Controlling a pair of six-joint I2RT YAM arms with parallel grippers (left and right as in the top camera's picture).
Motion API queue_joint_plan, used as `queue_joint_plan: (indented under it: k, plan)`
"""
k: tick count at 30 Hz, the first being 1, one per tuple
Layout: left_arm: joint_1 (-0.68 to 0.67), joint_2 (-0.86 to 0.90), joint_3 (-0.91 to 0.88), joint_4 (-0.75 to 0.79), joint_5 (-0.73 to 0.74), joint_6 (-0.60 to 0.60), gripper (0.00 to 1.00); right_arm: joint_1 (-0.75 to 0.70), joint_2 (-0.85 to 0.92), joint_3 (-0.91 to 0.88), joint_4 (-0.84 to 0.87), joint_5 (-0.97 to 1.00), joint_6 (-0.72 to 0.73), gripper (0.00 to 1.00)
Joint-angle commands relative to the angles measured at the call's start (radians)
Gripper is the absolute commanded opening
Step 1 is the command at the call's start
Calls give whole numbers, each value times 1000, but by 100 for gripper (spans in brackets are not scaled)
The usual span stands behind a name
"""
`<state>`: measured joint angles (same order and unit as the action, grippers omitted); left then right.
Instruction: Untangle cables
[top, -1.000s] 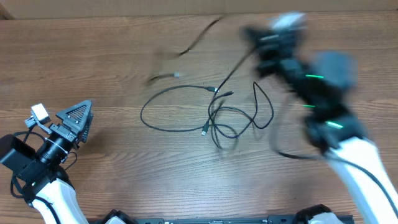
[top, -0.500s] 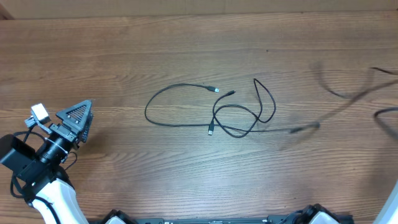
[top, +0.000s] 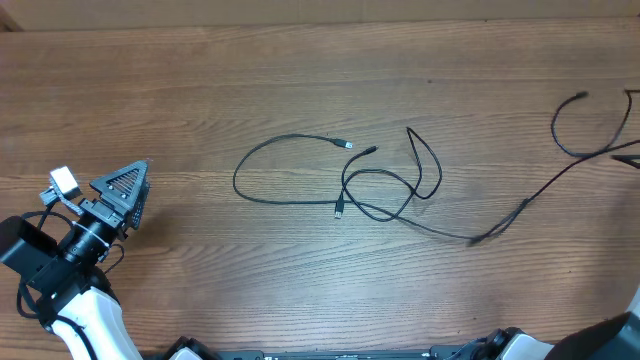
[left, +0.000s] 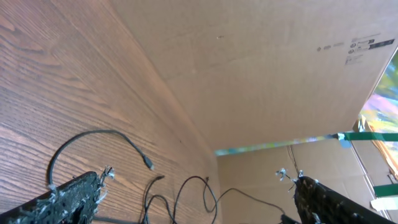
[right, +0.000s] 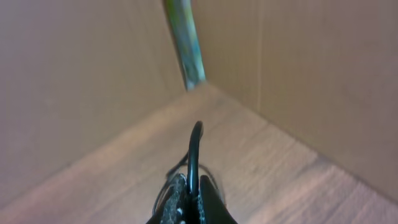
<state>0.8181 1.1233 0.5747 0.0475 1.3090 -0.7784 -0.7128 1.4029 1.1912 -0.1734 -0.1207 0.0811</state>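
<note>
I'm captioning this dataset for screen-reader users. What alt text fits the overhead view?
Thin black cables lie loosely tangled in the middle of a wooden table, with one cable trailing off to the right edge. The left arm's tool rests open at the lower left, apart from the cables.

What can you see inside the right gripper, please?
A thin black cable is pinched in the right gripper, arching upward above it; its gripped stretch is covered.
</note>
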Motion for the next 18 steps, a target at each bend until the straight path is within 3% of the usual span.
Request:
queue_joint_plan:
  k: [1, 9, 18]
  plan:
    - [3, -5, 17, 2, 15, 23, 100, 2, -68, 88, 23, -75, -3, 4]
    - [3, -5, 17, 2, 15, 23, 100, 56, -91, 409, 55, -480, 93, 4]
    - [3, -5, 17, 2, 15, 23, 100, 129, -137, 677, 27, -502, 103, 4]
